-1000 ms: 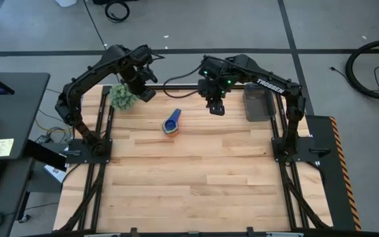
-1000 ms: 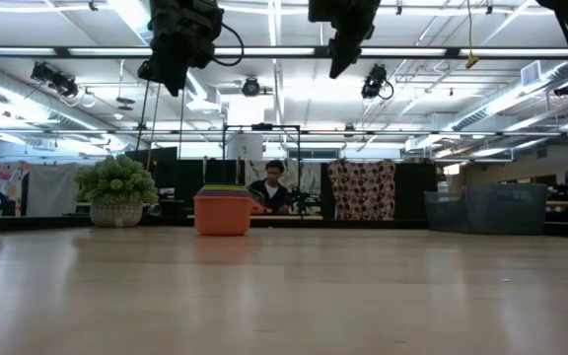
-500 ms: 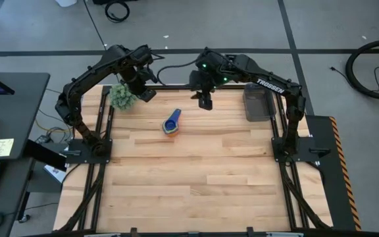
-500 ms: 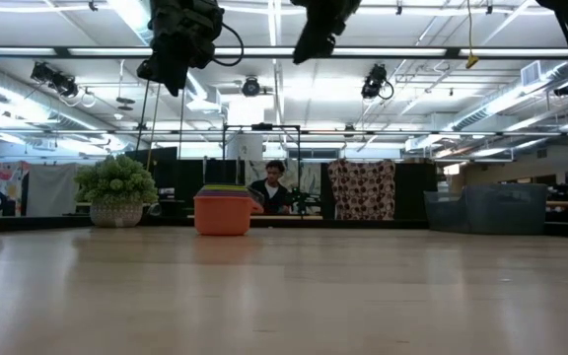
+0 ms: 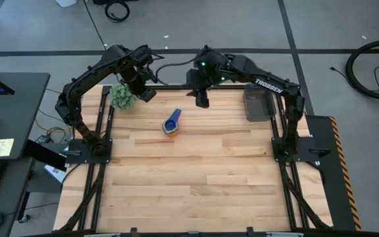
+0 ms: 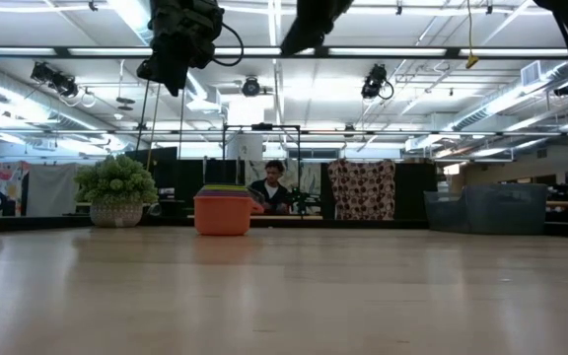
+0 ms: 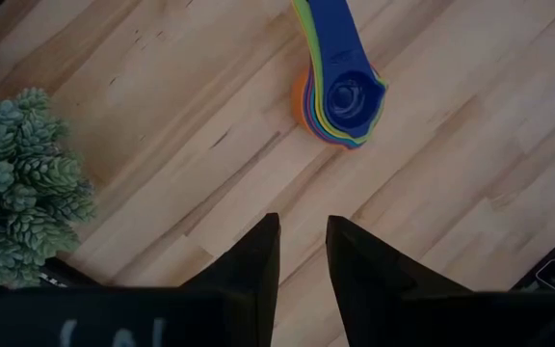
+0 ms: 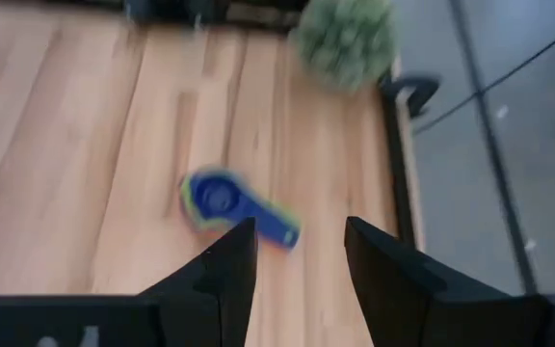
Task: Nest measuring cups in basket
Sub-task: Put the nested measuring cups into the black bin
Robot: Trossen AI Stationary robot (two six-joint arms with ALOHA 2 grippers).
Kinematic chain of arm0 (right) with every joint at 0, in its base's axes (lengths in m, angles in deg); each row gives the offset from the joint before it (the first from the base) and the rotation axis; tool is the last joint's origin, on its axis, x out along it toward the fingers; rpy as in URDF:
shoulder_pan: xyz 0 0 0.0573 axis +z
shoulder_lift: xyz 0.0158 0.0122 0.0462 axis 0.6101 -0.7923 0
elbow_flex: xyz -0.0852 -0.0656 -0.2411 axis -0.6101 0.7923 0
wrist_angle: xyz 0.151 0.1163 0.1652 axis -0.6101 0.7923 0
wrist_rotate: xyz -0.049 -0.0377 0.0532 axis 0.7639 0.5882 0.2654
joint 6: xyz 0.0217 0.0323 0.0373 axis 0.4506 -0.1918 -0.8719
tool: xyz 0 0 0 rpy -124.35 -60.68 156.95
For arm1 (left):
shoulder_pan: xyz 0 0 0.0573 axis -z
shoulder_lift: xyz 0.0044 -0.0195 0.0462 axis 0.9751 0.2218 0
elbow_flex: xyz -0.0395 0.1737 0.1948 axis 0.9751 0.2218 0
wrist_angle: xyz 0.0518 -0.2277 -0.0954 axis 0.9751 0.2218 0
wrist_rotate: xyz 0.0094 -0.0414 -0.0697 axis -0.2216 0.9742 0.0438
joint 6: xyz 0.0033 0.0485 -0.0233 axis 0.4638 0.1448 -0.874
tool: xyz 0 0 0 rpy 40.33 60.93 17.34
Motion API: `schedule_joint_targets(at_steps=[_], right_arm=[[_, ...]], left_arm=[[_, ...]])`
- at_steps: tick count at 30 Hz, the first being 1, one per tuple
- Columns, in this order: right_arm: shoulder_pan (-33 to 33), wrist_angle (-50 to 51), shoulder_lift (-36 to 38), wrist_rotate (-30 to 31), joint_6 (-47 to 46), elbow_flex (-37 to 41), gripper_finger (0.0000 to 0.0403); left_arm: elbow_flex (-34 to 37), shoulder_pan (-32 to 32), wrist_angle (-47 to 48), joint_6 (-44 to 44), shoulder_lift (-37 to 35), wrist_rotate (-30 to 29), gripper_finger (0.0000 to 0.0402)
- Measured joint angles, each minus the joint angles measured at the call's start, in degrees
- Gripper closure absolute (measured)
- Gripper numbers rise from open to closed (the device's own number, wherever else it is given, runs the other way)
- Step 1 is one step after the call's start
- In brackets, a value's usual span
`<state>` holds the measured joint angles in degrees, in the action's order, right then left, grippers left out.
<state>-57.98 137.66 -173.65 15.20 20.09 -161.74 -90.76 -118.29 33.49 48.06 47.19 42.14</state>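
The measuring cups [image 5: 171, 123] stand nested in one stack on the wooden table, left of the far middle, dark blue cup on top and handles pointing to the far edge. They also show in the low view [image 6: 222, 210], the left wrist view [image 7: 340, 92] and the right wrist view [image 8: 229, 207]. The dark grey basket [image 5: 258, 104] stands at the far right. My left gripper [image 5: 149, 94] hangs open above the table, left of the stack. My right gripper [image 5: 202, 102] hangs open above the table, between stack and basket. Both are empty.
A fuzzy green plant ball [image 5: 122, 96] sits at the far left, close beside my left gripper. The black arm frames run along the left and right table edges. Bare wood covers the near half of the table [image 5: 196, 184].
My right gripper has moved toward the table's left and far edges and risen, turning as it went, so it now stands nearer the cup stack. The cups, the basket and my left gripper have kept still.
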Motion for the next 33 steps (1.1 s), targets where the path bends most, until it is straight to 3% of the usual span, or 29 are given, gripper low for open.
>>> schedule_joint_targets(at_steps=[8, 15, 25, 33], right_arm=[[0.0, 4.92, -2.06, -0.25, -2.73, 0.06, 0.0238], [0.11, 4.49, -2.64, -0.85, -12.58, 0.07, 0.0238], [0.11, 2.43, -2.64, -1.15, -12.97, 0.07, 0.0238], [0.11, -6.32, -2.64, -1.15, -12.94, 0.07, 0.0238]], left_arm=[[0.0, 0.0, 0.0, -0.72, 0.02, 0.0, 0.0308], [0.0, 0.0, -0.11, -3.04, 0.02, -3.17, 0.0308], [0.01, 0.8, -0.03, -9.17, 0.02, -4.98, 0.0308], [9.53, 2.17, -0.74, -10.8, 0.0, -4.75, 0.0308]])
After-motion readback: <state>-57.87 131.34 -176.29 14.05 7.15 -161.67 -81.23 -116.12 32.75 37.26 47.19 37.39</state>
